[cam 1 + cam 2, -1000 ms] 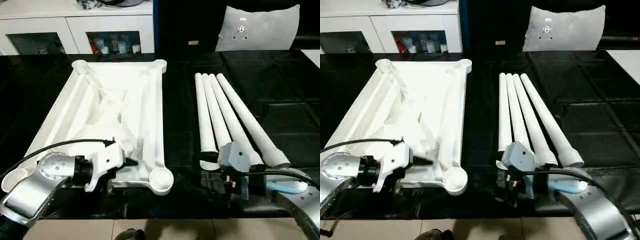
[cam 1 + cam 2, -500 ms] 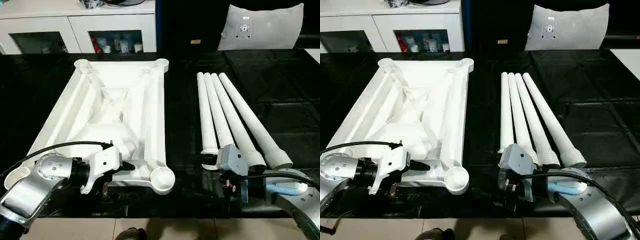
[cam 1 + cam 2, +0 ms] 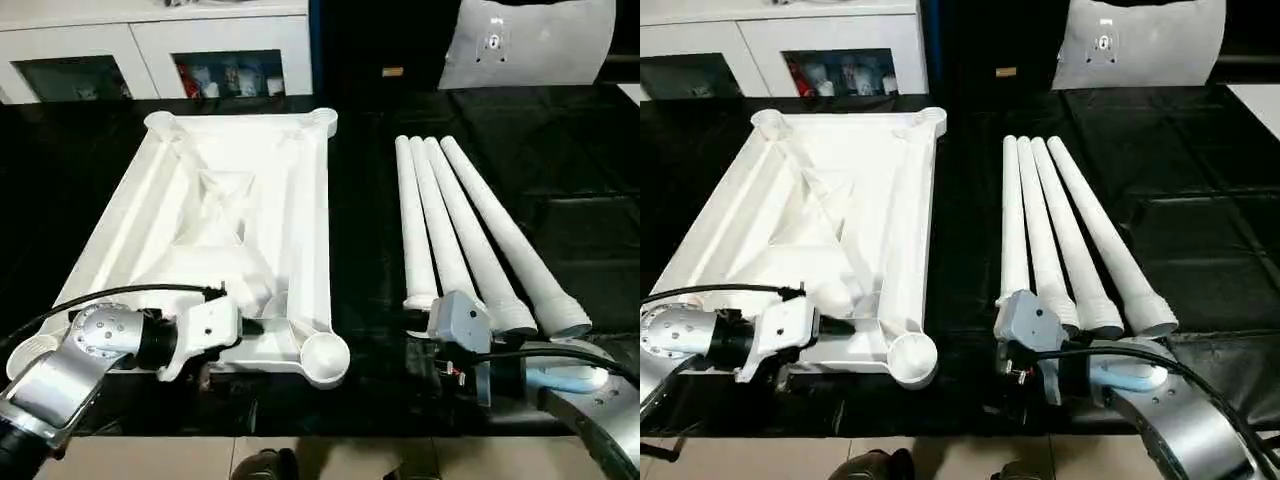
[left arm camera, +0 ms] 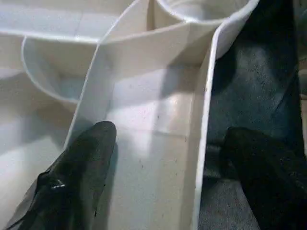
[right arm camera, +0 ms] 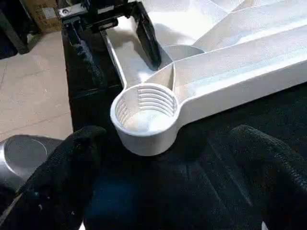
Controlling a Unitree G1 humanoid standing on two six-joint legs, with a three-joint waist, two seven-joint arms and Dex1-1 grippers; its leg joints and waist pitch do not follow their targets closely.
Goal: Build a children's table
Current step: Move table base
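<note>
White plastic table top (image 3: 215, 225) lies upside down on black tabletop (image 3: 580, 200), ribbed underside up, round sockets at corners. Four white legs (image 3: 470, 235) lie side by side to its right, close together, flared collars toward the robot.

L tool (image 4: 158, 158) is at the near edge of the top, fingers (image 4: 79, 167) well apart, straddling the thin near rim wall: one finger inside the tray-like recess, the other outside over the black surface. Nothing clamped; can't tell if either finger touches the plastic. Near-right corner socket (image 5: 146, 117) sits just beyond this tool, toward the legs.

R tool (image 5: 163, 187) hovers low over the tabletop near the collar ends of the legs, between them and the top's near-right corner, pointing sideways at that socket. Fingers wide apart, empty. Socket lies just ahead of it, threads visible inside, w/ L tool's black finger seen past it over the rim.

Beyond both tools, at the room's far side: white cabinet (image 3: 150, 50) w/ glass doors & a grey-white bag (image 3: 530, 45).
</note>
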